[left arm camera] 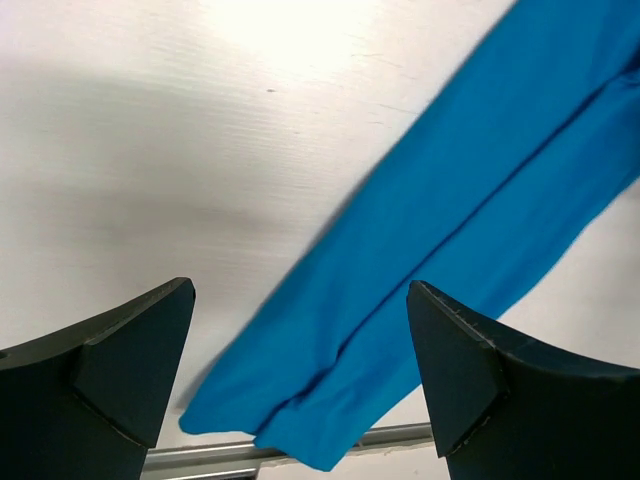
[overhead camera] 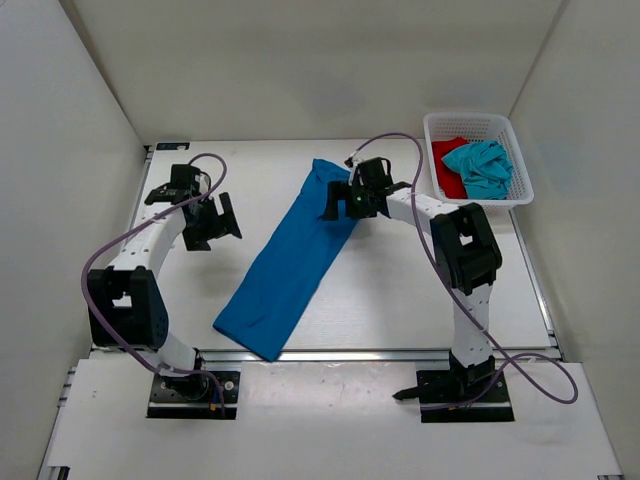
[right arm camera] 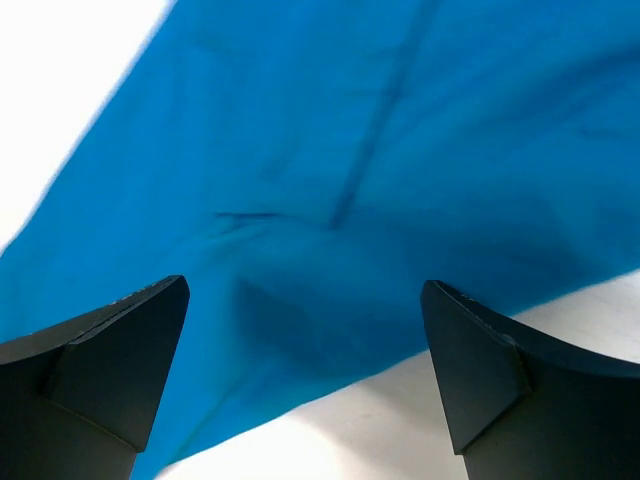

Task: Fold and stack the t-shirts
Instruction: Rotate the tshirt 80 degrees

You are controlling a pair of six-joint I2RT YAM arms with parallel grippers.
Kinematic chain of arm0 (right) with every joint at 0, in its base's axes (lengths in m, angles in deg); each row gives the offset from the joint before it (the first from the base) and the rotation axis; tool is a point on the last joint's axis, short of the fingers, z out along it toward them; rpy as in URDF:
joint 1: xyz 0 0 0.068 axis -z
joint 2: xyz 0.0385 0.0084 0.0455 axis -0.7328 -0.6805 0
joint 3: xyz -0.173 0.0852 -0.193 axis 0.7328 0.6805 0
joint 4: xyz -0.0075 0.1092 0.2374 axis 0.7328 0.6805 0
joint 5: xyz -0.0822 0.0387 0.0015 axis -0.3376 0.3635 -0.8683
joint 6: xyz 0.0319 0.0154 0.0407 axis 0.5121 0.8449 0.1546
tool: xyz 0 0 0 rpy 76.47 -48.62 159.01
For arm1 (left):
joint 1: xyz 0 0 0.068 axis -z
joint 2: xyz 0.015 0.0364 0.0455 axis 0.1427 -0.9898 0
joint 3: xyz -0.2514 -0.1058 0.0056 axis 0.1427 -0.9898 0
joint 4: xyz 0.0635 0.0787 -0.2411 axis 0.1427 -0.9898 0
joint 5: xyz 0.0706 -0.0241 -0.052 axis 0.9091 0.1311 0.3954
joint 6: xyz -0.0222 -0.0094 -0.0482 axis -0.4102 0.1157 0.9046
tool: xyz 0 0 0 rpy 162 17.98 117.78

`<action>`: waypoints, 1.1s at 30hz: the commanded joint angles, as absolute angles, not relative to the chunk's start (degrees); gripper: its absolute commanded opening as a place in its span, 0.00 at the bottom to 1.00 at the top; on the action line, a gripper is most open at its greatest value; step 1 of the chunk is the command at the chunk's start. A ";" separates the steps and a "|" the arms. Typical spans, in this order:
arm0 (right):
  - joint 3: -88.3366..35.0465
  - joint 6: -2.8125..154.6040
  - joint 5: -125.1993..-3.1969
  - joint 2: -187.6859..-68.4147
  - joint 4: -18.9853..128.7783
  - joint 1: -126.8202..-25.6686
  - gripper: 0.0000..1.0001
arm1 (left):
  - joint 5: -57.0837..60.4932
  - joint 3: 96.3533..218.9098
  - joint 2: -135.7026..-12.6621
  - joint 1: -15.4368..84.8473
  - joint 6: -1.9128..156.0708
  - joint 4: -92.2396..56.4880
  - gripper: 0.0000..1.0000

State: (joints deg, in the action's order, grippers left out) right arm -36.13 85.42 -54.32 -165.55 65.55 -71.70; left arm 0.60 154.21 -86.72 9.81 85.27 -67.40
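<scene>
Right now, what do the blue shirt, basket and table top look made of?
Blue shirt: soft matte cloth, probably knit; it lies limp with soft creases and a seam. Basket: white plastic by the look, rigid mesh walls. Table top: hard, smooth, white, faint sheen with light scuffs; laminate or painted board, cannot tell which.

Centre of frame: long shirt [overhead camera: 290, 260] on desk [overhead camera: 420, 290], lying diagonally from upper centre to lower left, lower end at desk's front edge. Upper right: basket [overhead camera: 470, 119] on desk's far corner. Inside basket: upper shirt [overhead camera: 487, 168] toward right, lower shirt [overhead camera: 447, 172] beneath, toward left. Left claw [overhead camera: 212, 225] left of long shirt, apart. Right claw [overhead camera: 342, 200] above long shirt's upper end.
</scene>
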 commanded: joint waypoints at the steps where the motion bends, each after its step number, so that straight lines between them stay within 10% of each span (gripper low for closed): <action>1: -37.58 87.45 -55.65 -167.90 65.20 -69.01 0.99 | 4.06 156.39 -87.90 9.09 84.31 -69.81 0.99; 21: -100.68 89.50 -40.63 -203.51 71.34 -58.45 1.00 | -0.93 152.00 -85.70 11.37 81.86 -72.98 0.99; 28: -87.37 83.34 -41.15 -184.71 80.48 -59.95 1.00 | -4.10 147.25 -83.95 16.19 81.75 -70.78 0.98; 33: -53.14 81.66 -44.49 -158.40 79.97 -64.24 0.98 | -4.81 138.75 -76.76 18.48 84.39 -66.39 0.98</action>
